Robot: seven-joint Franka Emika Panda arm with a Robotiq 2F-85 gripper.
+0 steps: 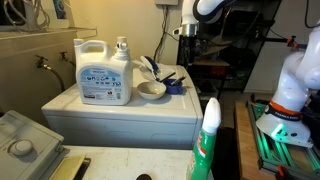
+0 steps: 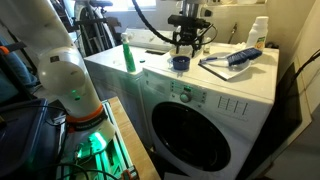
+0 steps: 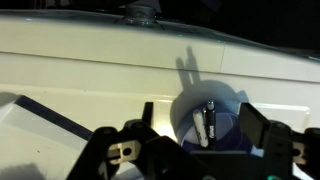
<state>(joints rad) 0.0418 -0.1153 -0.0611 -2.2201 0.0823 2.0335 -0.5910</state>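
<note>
My gripper point(image 3: 200, 128) is open and empty. It hangs just above a blue cup point(image 3: 228, 112) that stands on the white top of a washing machine point(image 3: 90, 65). The cup holds two markers point(image 3: 207, 125), one black and one white, standing upright. In the wrist view the fingers lie to either side of the cup and touch nothing. In the second exterior view the gripper point(image 2: 185, 45) point(image 1: 188, 42) is over the cup point(image 2: 180, 63) point(image 1: 174, 84).
On the machine top stand a large white detergent jug point(image 1: 103, 72), a small bottle point(image 1: 122, 48) and a white bowl point(image 1: 151, 90). A flat sheet with a blue object point(image 2: 232, 59) lies beside the cup. The round front door point(image 2: 190, 125) is below.
</note>
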